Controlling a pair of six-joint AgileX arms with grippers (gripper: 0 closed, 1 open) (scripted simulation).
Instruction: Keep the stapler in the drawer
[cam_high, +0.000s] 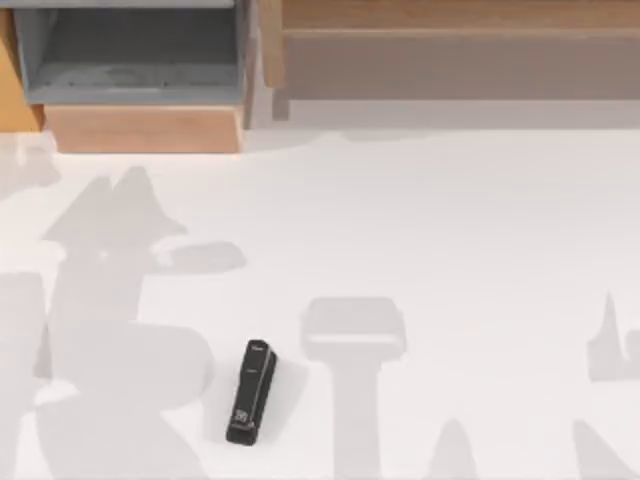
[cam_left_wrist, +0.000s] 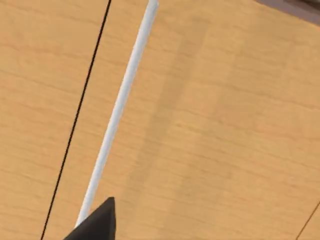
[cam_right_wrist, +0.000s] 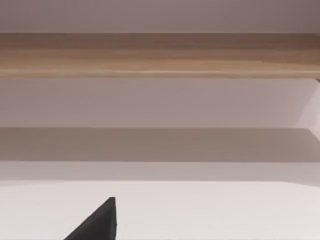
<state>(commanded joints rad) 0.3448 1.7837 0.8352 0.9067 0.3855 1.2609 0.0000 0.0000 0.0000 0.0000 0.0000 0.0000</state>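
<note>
At the far left of the top view, the drawer (cam_high: 140, 95) stands pulled out from its cabinet, showing grey inner walls and a grey floor behind a light tan wooden front panel. Nothing lies on that floor as far as the view reaches; its back part is cut off by the picture's edge. The white table (cam_high: 450, 230) runs out in front of it, crossed by soft grey shadows of the 2 arms.

Nearer the front edge and a little left of centre, the stapler (cam_high: 250, 391) lies flat on the table, well apart from the drawer. It is slim and black with tiny white markings on top, its long axis nearly straight front to back with a slight tilt.

To the right of the drawer, along the back of the table, stands the wider brown wooden shelf unit (cam_high: 450, 50).

The left wrist view looks closely at a tan wooden panel (cam_left_wrist: 225, 130) with a thin pale bar (cam_left_wrist: 117, 110), possibly a handle, running along it; a dark fingertip (cam_left_wrist: 97, 222) sits at the picture's edge. How far the left gripper is open, I cannot tell. The right wrist view faces the shelf unit over bare table, with 1 dark fingertip (cam_right_wrist: 97, 222) in the foreground; the right gripper's opening cannot be judged either.
</note>
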